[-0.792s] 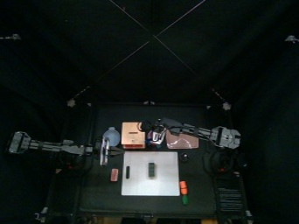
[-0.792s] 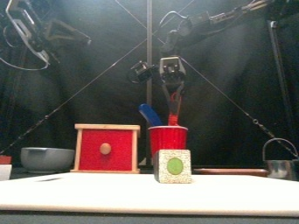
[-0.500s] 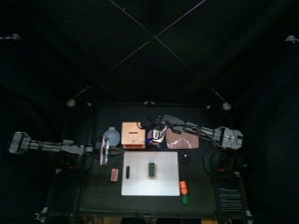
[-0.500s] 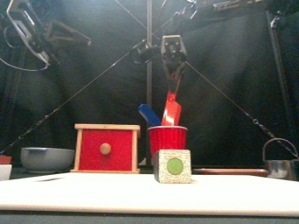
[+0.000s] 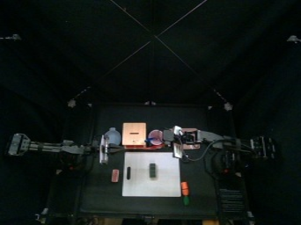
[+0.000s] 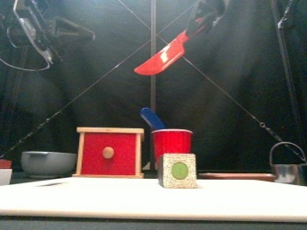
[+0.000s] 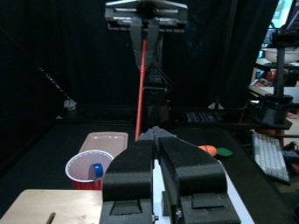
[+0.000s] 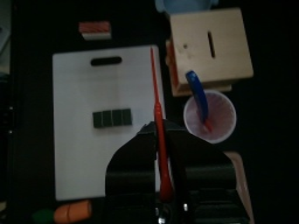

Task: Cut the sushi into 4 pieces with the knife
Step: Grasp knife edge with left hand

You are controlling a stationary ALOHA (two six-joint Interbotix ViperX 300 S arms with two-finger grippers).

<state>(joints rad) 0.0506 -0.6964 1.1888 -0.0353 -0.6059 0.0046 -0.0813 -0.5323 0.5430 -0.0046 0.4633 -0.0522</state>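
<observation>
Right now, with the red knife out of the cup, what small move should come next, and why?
Probably swing the red knife over the sushi roll on the white cutting board and lower it. The right gripper holds it high above the red cup, and the roll lies whole.

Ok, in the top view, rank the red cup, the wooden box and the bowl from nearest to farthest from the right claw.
1. The red cup, just left of the right claw, which holds the red knife.
2. The wooden box, left of the cup.
3. The bowl, farthest left.
</observation>
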